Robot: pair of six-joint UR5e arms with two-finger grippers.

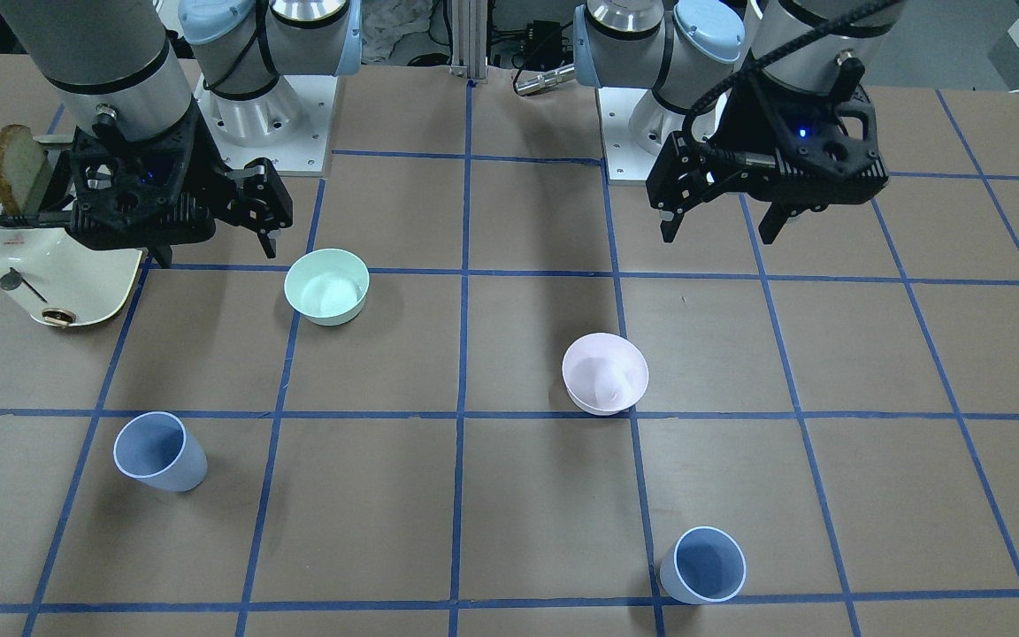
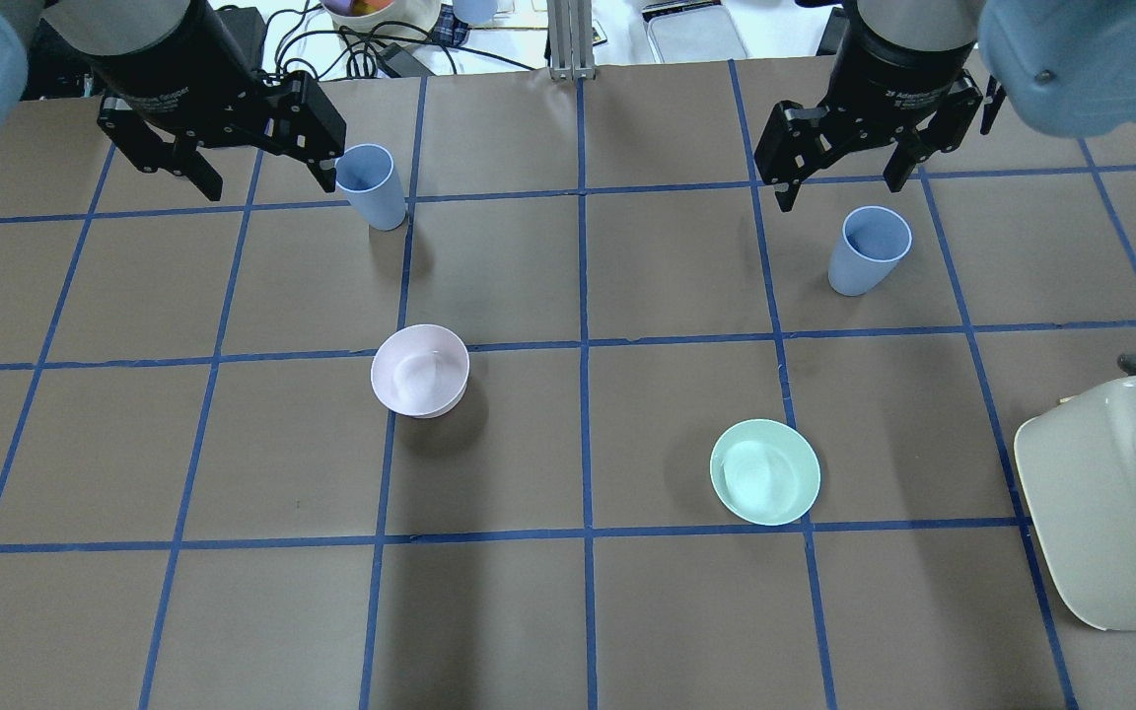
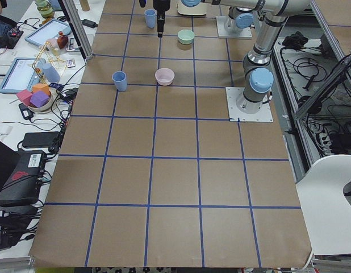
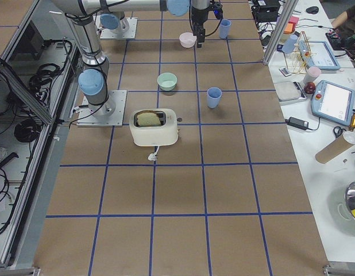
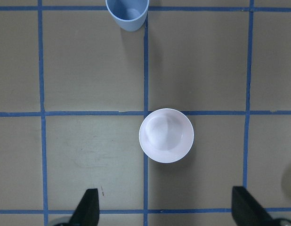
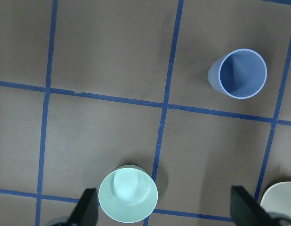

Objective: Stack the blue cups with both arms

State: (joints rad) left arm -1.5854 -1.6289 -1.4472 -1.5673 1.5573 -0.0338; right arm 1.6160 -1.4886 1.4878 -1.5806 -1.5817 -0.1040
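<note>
Two pale blue cups stand upright and apart on the brown table. One blue cup (image 2: pixel 371 185) (image 1: pixel 702 564) is on my left side and shows at the top of the left wrist view (image 5: pixel 127 14). The other blue cup (image 2: pixel 867 249) (image 1: pixel 160 451) is on my right side and shows in the right wrist view (image 6: pixel 239 73). My left gripper (image 2: pixel 265 182) (image 1: pixel 720 232) (image 5: pixel 166 212) is open and empty, high above the table. My right gripper (image 2: pixel 841 187) (image 1: pixel 216 252) (image 6: pixel 164 212) is open and empty, also raised.
A pale pink bowl (image 2: pixel 420 370) (image 5: pixel 166 135) sits near the table's middle, under my left gripper. A mint-green bowl (image 2: pixel 765 471) (image 6: pixel 128 194) sits on my right side. A cream toaster (image 2: pixel 1110 503) (image 1: pixel 49 265) holding a bread slice (image 1: pixel 19 168) stands at the right edge.
</note>
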